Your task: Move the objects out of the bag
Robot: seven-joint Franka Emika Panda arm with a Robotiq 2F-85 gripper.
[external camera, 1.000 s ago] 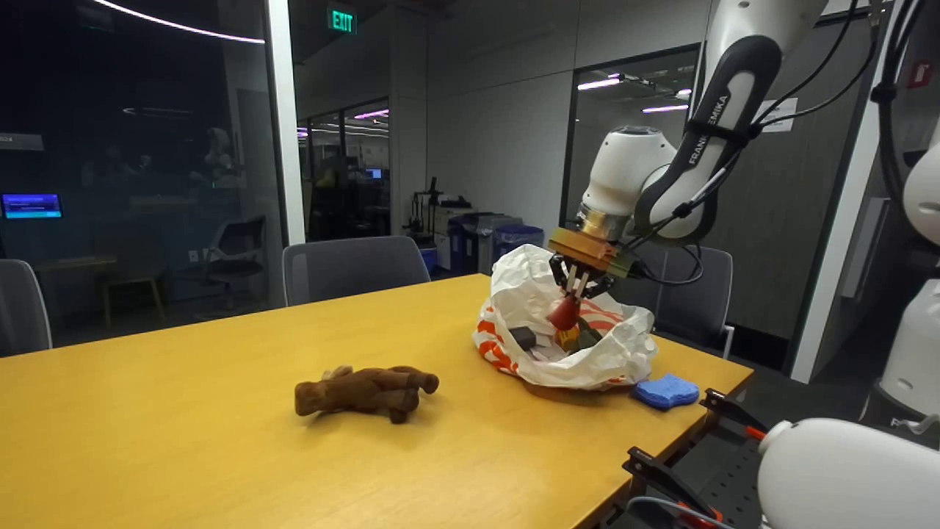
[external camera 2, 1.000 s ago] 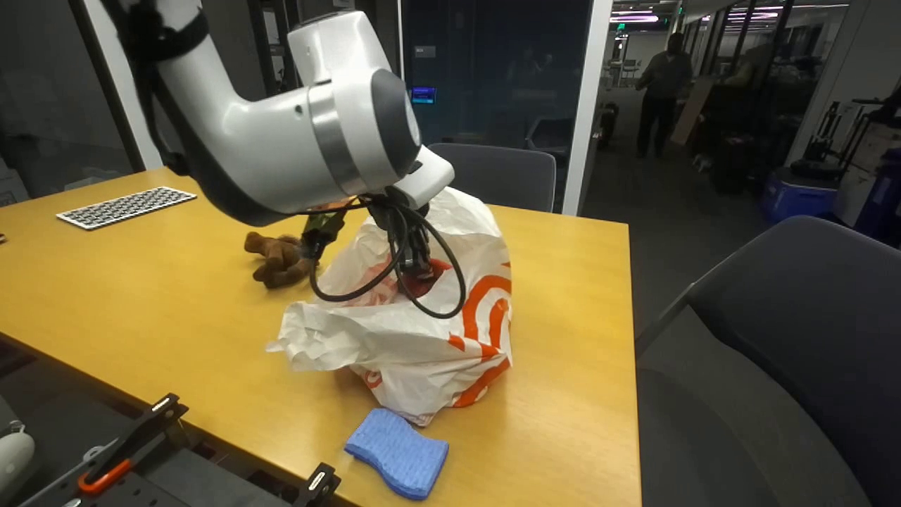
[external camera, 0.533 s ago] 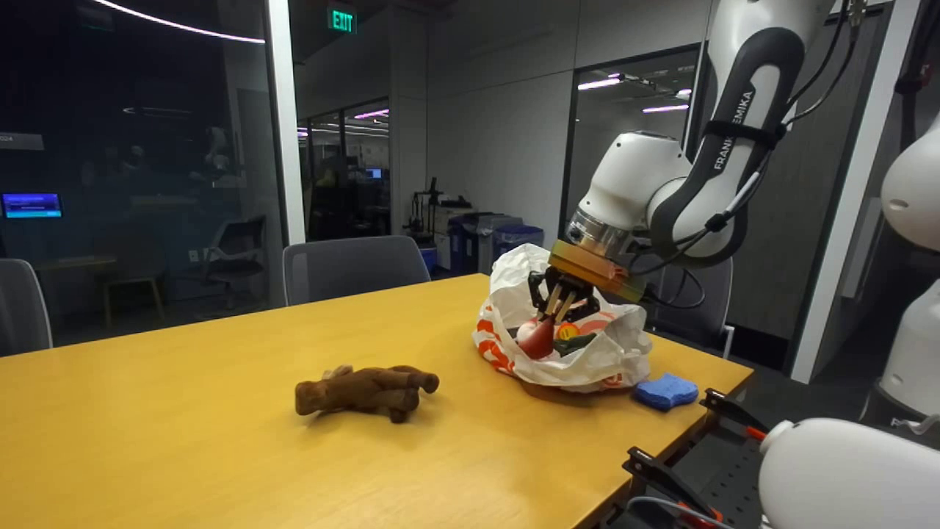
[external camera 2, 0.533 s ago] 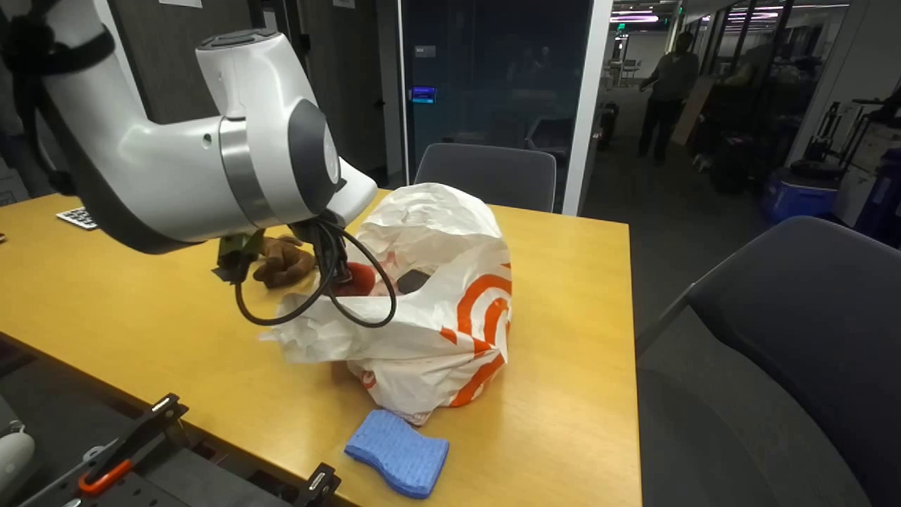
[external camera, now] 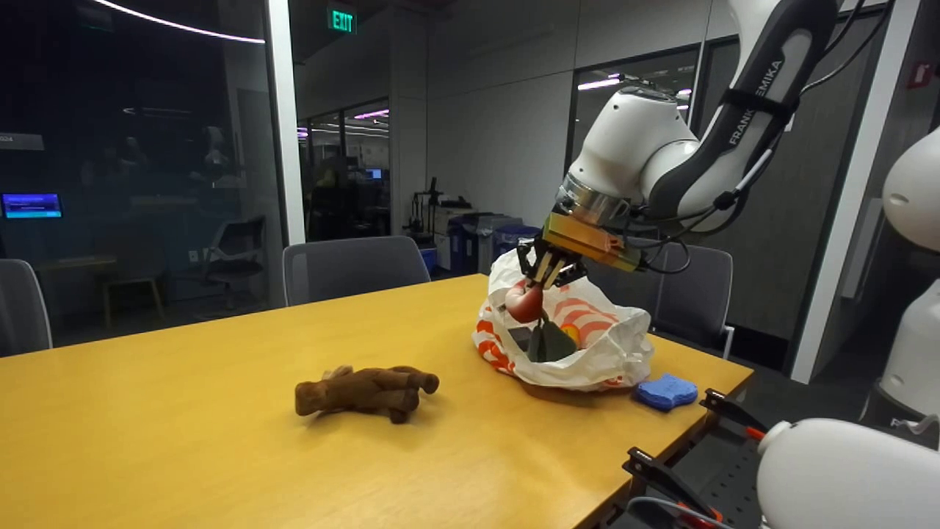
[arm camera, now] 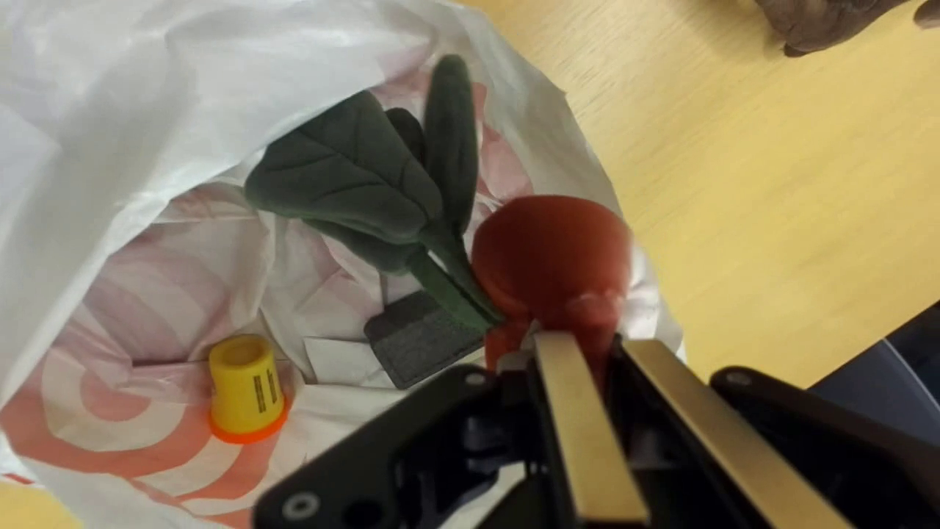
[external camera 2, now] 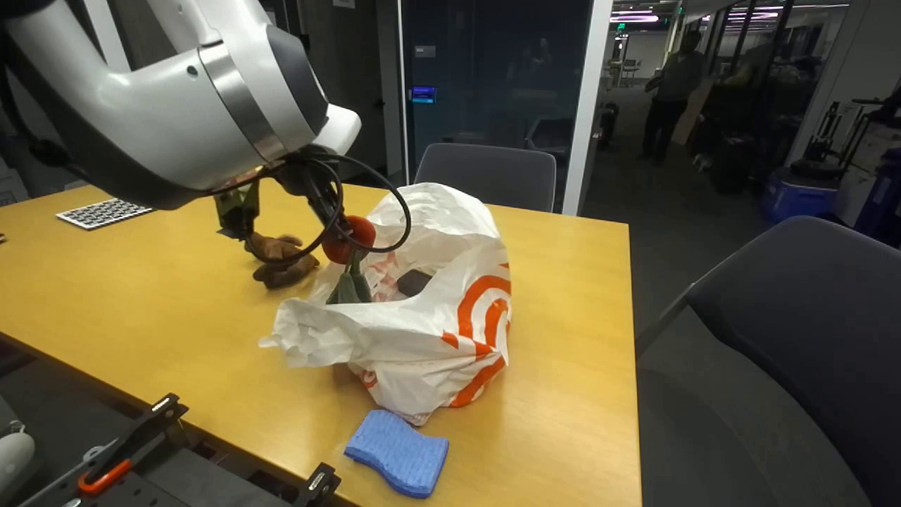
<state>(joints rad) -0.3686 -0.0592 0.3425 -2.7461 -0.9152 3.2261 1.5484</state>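
Red-and-white toy in pincer, long axis steep, green leaves downward

- Bag: thin, crinkled plastic, slightly glossy
- Plush: matt cloth
- Ball: smooth, matt
- Leaves: matt, seamed cloth
- Yellow piece: smooth plastic
- Sponge: rough, matt
- Table: smooth, wood-grained, faint sheen
- Arm: smooth, glossy

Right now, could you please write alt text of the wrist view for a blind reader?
The gripper holds a red toy with dark green leaves at the mouth of a white bag. Inside the bag are a yellow piece and a dark grey piece; at top right, part of a brown toy lies on the table.
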